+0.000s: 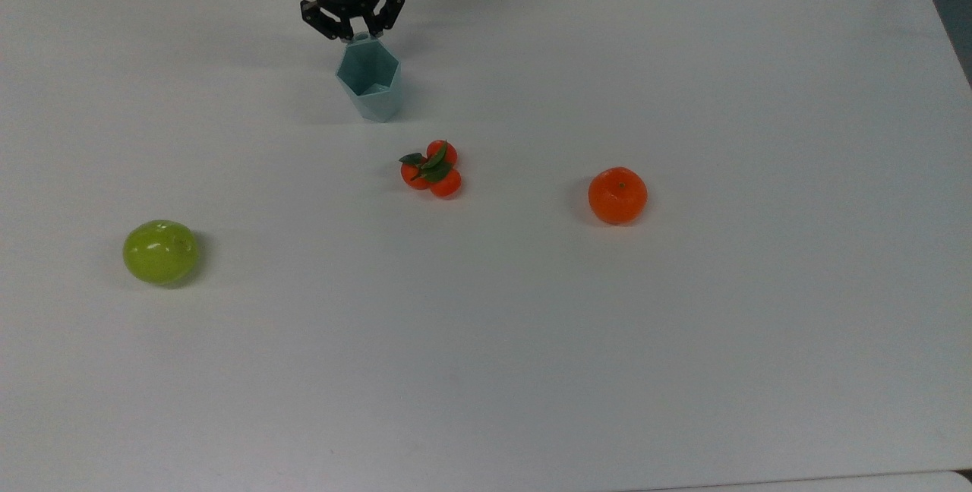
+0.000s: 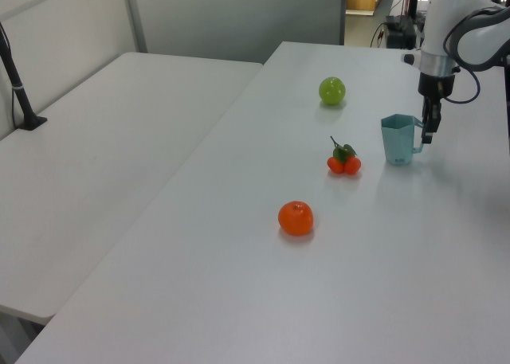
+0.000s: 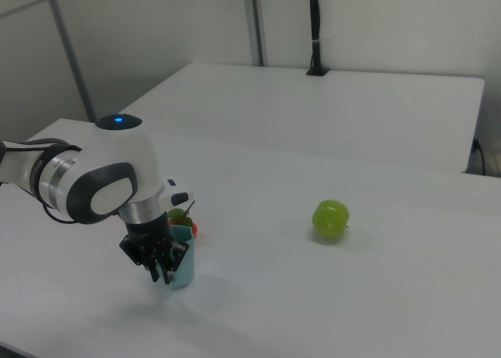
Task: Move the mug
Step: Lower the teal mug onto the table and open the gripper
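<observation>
Gripper [image 1: 357, 31] clamped on mug [image 1: 369, 85] handle, mug standing on table [image 1: 683, 325]; placing step, next: release grip, lift away

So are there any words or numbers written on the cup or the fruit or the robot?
None can be read: the pale teal faceted mug has a small mark near its base, too small to make out; the green apple, the round orange, the cluster of small tangerines and the robot's black hand bear no lettering.

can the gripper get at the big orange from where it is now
Probably yes: the orange sits alone on bare table with nothing around it, but the gripper is shut on the mug.
</observation>
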